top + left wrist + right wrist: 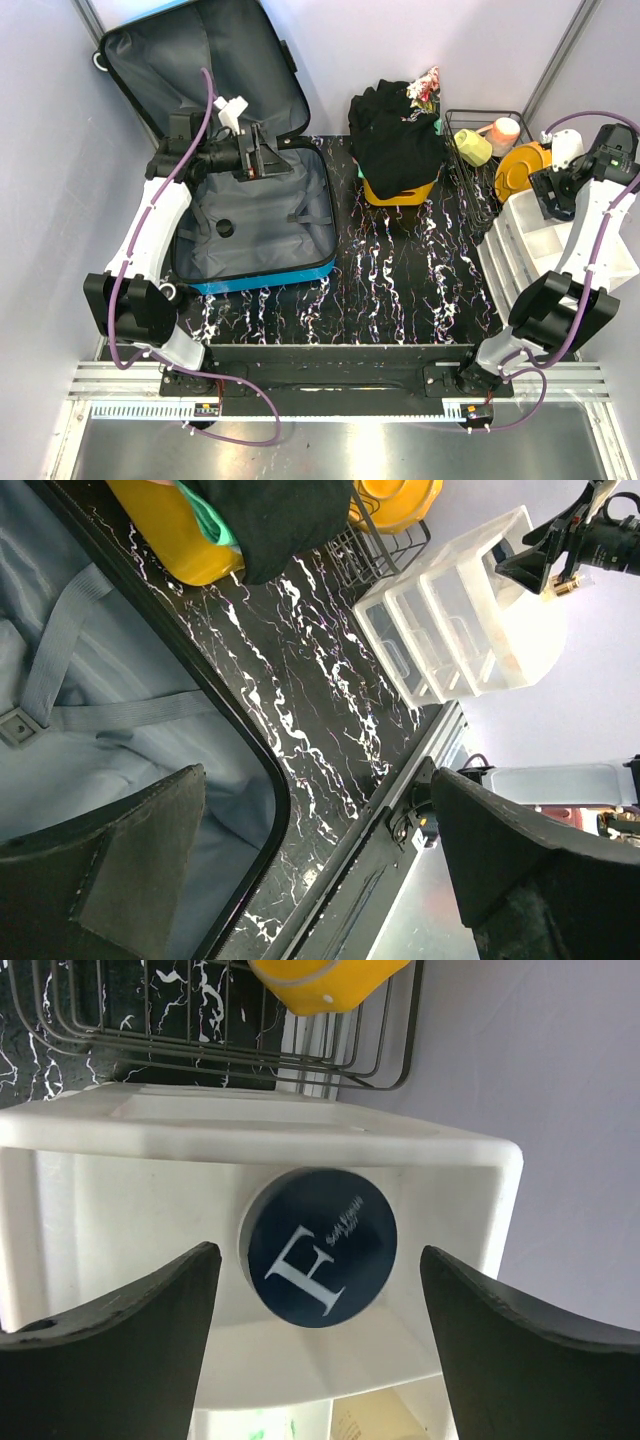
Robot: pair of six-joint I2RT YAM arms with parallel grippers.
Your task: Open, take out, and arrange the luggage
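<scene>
Left gripper up close, jaws wide and empty, one finger over grey lining, the other out past the rim and the near edge of the black marbled surface, bare in a strip from that rim across to the white drawer unit. Luggage lies open at rear left, lid propped on the back wall, blue front edge short of the surface's near edge. Right gripper gapes wide too, holding nothing, a navy disc between its fingers.

Only readable mark: a big white serif "F" on a round navy disc, seen from the right wrist view, lying in the white plastic tray. The small script line next to the F is too blurred to read.
</scene>
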